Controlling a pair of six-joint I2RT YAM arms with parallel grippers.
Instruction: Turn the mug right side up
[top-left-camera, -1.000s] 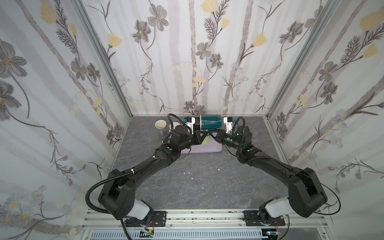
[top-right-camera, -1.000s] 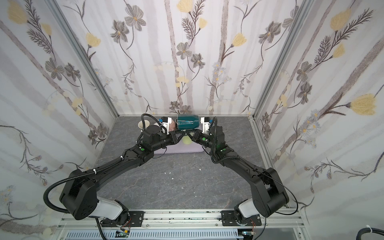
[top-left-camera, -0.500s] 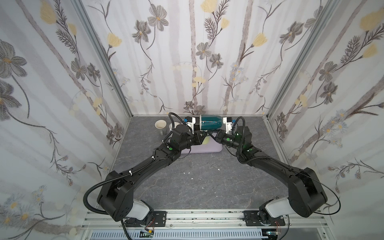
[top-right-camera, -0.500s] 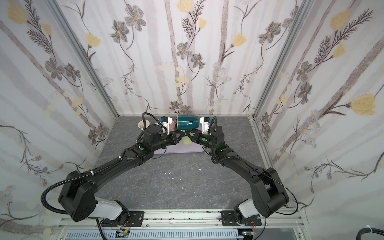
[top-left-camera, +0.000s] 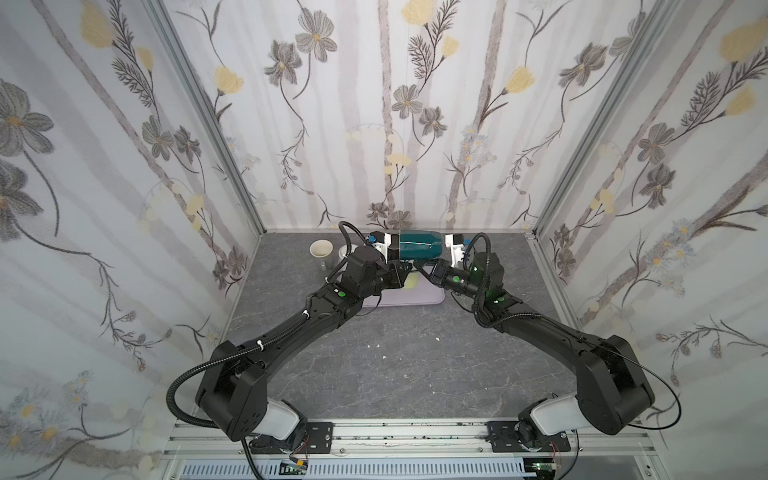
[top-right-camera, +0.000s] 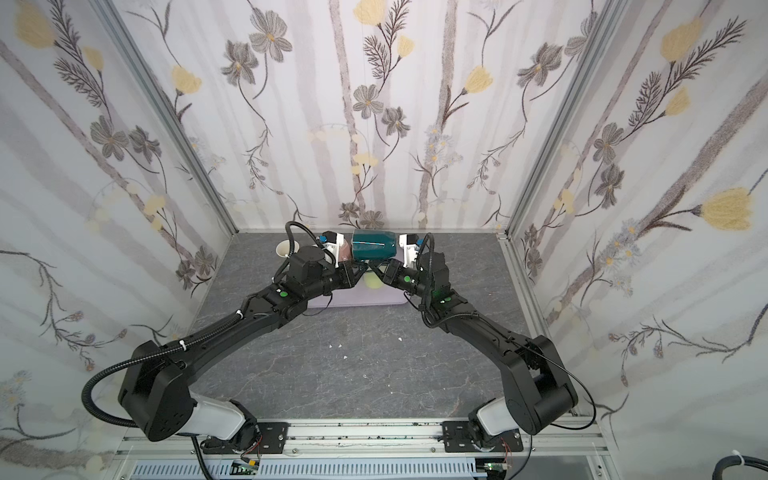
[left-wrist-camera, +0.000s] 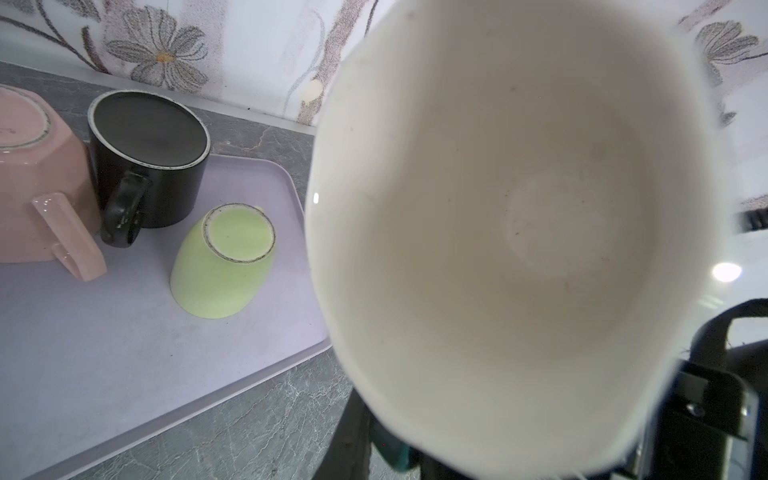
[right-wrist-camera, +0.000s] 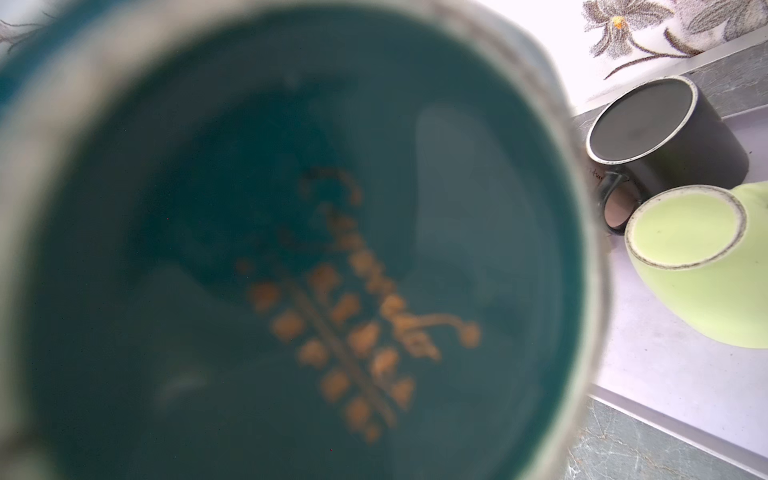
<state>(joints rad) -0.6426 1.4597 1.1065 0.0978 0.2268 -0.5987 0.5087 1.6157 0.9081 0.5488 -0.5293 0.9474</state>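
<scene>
The teal mug (top-left-camera: 417, 245) hangs sideways above the lilac tray (top-left-camera: 415, 298) at the desk's (top-left-camera: 395, 365) back, clamped underneath by the left gripper (top-left-camera: 406, 269); whether the right gripper (top-left-camera: 424, 269) beside it grips, I cannot tell.

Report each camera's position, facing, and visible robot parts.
Top views: high at the front, looking down toward the back wall; left arm, right arm, teal mug between.
Left wrist: on left arm, facing mug's white inside; dark robot parts show.
Right wrist: on right arm, facing mug's base; no robot parts.
Shared: wrists both see black mug, green mug.
</scene>
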